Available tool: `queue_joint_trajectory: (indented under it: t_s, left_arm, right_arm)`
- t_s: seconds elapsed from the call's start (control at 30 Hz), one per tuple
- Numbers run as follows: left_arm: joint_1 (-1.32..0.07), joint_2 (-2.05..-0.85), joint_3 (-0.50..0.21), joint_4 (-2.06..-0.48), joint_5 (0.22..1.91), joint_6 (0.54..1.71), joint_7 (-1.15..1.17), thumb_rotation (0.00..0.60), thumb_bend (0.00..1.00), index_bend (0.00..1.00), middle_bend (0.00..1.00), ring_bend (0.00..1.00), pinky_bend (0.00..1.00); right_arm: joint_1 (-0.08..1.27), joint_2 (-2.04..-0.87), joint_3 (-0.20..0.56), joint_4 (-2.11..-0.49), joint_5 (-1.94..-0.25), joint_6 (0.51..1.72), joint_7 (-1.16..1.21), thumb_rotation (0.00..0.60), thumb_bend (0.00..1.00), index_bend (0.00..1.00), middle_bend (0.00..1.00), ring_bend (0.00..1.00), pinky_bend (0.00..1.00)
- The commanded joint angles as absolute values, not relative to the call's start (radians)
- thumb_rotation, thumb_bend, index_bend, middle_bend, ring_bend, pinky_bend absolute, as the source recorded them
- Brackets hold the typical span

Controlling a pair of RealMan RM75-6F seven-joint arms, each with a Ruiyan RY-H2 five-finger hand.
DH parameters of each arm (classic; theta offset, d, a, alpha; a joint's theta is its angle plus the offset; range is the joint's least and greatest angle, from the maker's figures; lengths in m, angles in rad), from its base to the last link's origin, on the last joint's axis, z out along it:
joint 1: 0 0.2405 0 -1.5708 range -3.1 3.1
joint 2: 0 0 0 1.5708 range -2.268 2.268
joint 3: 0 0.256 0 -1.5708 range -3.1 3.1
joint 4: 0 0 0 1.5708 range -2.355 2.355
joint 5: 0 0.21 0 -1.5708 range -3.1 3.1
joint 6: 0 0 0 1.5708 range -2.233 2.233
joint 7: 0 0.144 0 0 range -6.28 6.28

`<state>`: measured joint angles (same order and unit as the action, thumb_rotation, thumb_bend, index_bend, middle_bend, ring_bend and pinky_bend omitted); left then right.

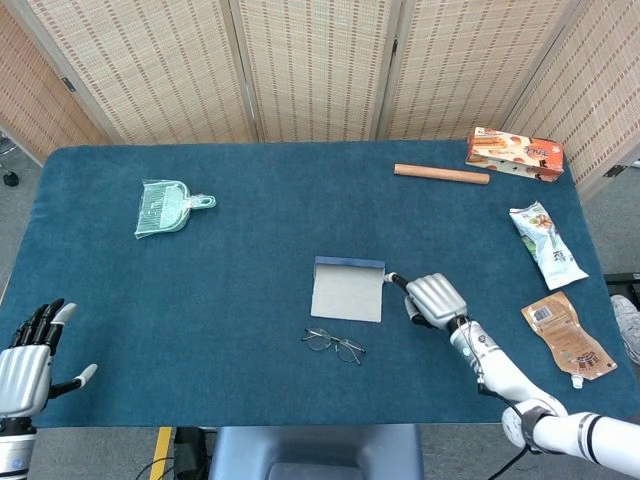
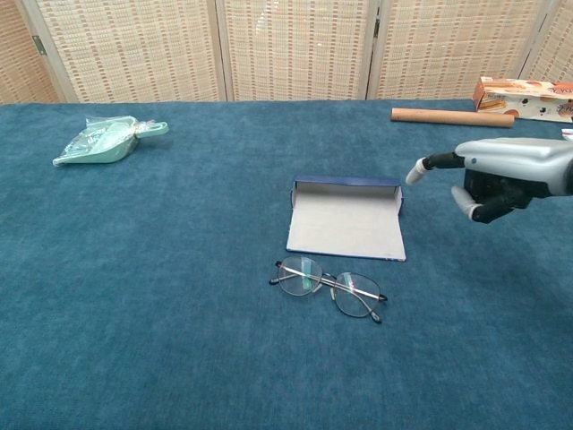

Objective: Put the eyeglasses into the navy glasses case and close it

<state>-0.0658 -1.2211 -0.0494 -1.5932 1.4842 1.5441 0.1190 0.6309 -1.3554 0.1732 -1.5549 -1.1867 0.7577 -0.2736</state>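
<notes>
1 risk: empty, part-curled right hand [image 1: 434, 298] beside navy glasses case [image 1: 347, 290] could knock it onto the eyeglasses [image 1: 334, 344]; left hand [image 1: 27, 358] spread, empty.

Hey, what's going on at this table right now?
A two-armed robot is working on packing the thin wire-framed eyeglasses into the open navy glasses case with its grey lining showing. The right robot hand hovers just right of the case with one finger pointing toward it, holding nothing. The glasses lie on the blue cloth in front of the case, untouched. The left robot hand sits open at the table's near left edge.
</notes>
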Motion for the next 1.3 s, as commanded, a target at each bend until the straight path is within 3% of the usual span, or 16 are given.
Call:
queue_joint_trajectory:
  t_s: [0.03,0.43,0.87,1.1,1.2,1.3]
  left_arm:
    - [-0.064,-1.222,-0.049,-1.590,1.481,1.542,0.119,0.600,0.19,0.14,0.10,0.10,0.20]
    - [-0.059,-1.218,-0.051,-1.580,1.460,1.529,0.122,0.600,0.19,0.14,0.10,0.10,0.20]
    - [-0.054,-1.214,-0.054,-1.578,1.443,1.523,0.127,0.600,0.19,0.14,0.10,0.10,0.20]
    - [-0.048,-1.214,-0.055,-1.574,1.436,1.523,0.122,0.600,0.19,0.14,0.10,0.10,0.20]
    - [-0.050,-1.213,-0.053,-1.576,1.443,1.523,0.123,0.600,0.19,0.14,0.10,0.10,0.20]
    - [-0.047,-1.211,-0.052,-1.582,1.453,1.533,0.123,0.600,0.19,0.14,0.10,0.10,0.20]
  right_arm:
    - [0.689,-1.402,0.178,-1.499,-1.115,0.704,-0.326,0.600,0.82,0.15,1.00,1.00,0.96]
    - [0.795,-1.478,0.147,-1.383,-1.004,0.636,-0.386,0.600,0.84,0.15,1.00,1.00,0.96]
    - [0.946,-1.572,0.188,-1.164,-0.845,0.604,-0.444,0.600,0.83,0.15,1.00,1.00,0.96]
    - [0.922,-1.492,0.165,-1.343,-0.937,0.664,-0.411,0.600,0.76,0.15,1.00,1.00,0.97]
    - [0.896,-1.454,0.153,-1.451,-1.015,0.688,-0.362,0.600,0.69,0.15,1.00,1.00,0.96]
    - [0.881,-1.444,0.133,-1.520,-1.095,0.717,-0.342,0.600,0.45,0.17,1.00,1.00,0.96]
